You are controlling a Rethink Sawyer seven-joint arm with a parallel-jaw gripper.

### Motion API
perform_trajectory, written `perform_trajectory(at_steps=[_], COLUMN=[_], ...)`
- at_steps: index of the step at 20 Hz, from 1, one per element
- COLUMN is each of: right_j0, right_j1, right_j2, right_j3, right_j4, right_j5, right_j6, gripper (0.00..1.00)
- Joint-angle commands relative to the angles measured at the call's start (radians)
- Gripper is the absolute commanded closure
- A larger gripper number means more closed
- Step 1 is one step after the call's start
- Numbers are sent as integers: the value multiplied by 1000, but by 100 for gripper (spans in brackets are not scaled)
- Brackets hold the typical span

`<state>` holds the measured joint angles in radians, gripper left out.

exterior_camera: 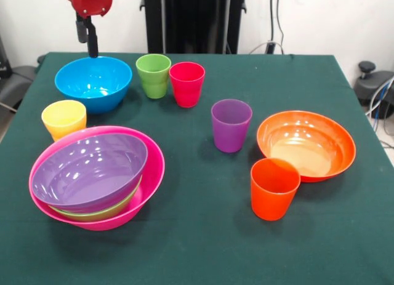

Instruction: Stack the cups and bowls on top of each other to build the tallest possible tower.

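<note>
The tower at the front left is a big pink bowl (152, 174) holding a green bowl (101, 212), with a purple bowl (89, 171) nested on top, slightly tilted. No cups sit on it. A blue bowl (93, 82) stands at the far left, and an orange bowl (306, 144) at the right. The yellow cup (64, 119), green cup (153, 76), red cup (186, 84), purple cup (231, 125) and orange cup (274, 188) all stand upright on the table. My gripper (91, 45) hangs well above the blue bowl and holds nothing that I can see.
The green tablecloth (203, 236) covers the whole table. The black pedestal (194, 20) stands at the far side. The green and red cups touch each other beside the blue bowl. The orange cup stands close in front of the orange bowl.
</note>
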<state>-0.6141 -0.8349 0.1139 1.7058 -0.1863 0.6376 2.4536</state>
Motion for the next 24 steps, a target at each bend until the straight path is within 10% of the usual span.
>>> perform_trajectory(at_steps=[1, 12, 24], right_j0=[-89, -107, -178], right_j1=[-44, -91, -101], right_j2=[152, 154, 159], right_j3=[39, 137, 382], right_j4=[-108, -127, -164], right_j5=[158, 127, -173], right_j6=[-435, -363, -245], gripper=[0, 0, 0])
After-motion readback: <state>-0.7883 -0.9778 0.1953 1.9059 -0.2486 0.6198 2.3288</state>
